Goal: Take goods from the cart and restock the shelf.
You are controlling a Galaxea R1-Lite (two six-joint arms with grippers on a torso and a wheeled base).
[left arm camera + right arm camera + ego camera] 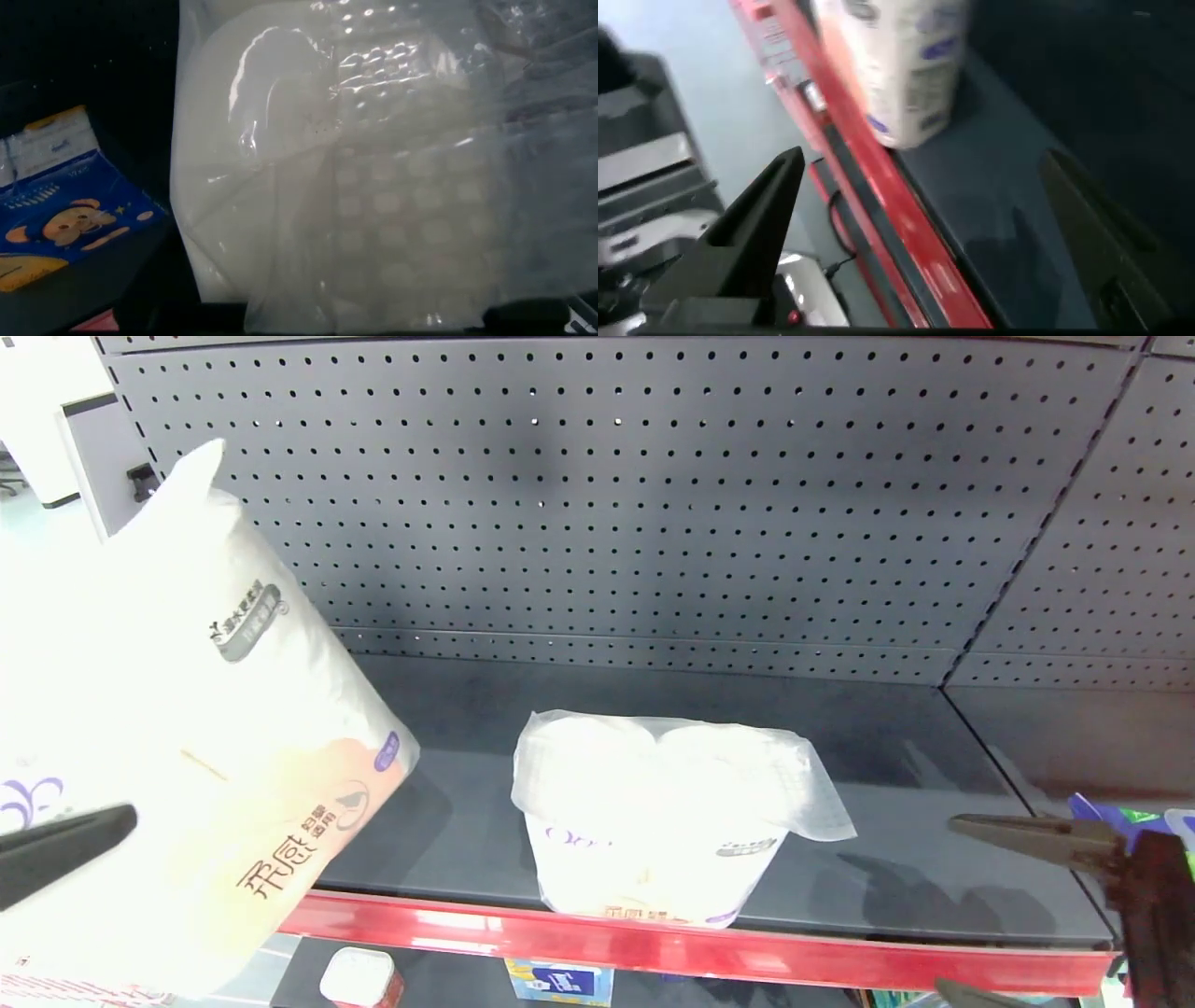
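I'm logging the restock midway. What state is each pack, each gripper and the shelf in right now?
shelf: one pack standing on it
held tissue pack: raised and tilted, left of the shelf front, not yet set down
shelved tissue pack: upright at the shelf's front edge
left gripper: shut on the held tissue pack
right gripper: open, empty, near the shelf's right front

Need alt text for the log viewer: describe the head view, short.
The left gripper holds a white pack of paper rolls up at the left, in front of a dark, red-edged shelf. A second pack stands at the middle of the shelf, near its front. The right gripper hangs open and empty at the right.
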